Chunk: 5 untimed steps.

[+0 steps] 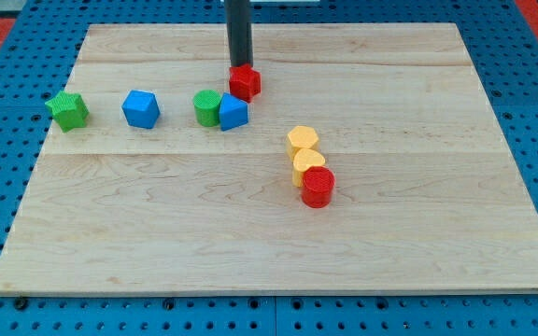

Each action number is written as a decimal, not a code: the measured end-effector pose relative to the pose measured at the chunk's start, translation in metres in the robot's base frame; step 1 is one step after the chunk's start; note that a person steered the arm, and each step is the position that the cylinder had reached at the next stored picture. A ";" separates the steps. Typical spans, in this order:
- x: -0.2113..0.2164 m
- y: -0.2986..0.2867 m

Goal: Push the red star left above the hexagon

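The red star point(245, 83) lies near the board's top centre. My tip point(239, 68) rests against the star's upper-left side, and the dark rod rises straight up out of the view's top. The blue hexagon-like block point(141, 108) lies well to the star's left and slightly lower. Between them a green round block point(206, 107) and a blue angular block point(234, 113) touch each other, just below and left of the star.
A green star point(67, 110) lies at the far left of the wooden board point(418, 243). Right of centre, two yellow blocks point(303, 141) point(309, 164) and a red cylinder point(318, 187) form a touching column. Blue pegboard surrounds the board.
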State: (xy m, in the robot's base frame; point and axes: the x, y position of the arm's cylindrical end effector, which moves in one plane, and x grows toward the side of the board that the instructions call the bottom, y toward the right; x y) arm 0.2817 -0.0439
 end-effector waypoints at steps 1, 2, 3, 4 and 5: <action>-0.023 -0.032; 0.021 -0.013; 0.048 0.032; 0.056 0.068; 0.073 0.084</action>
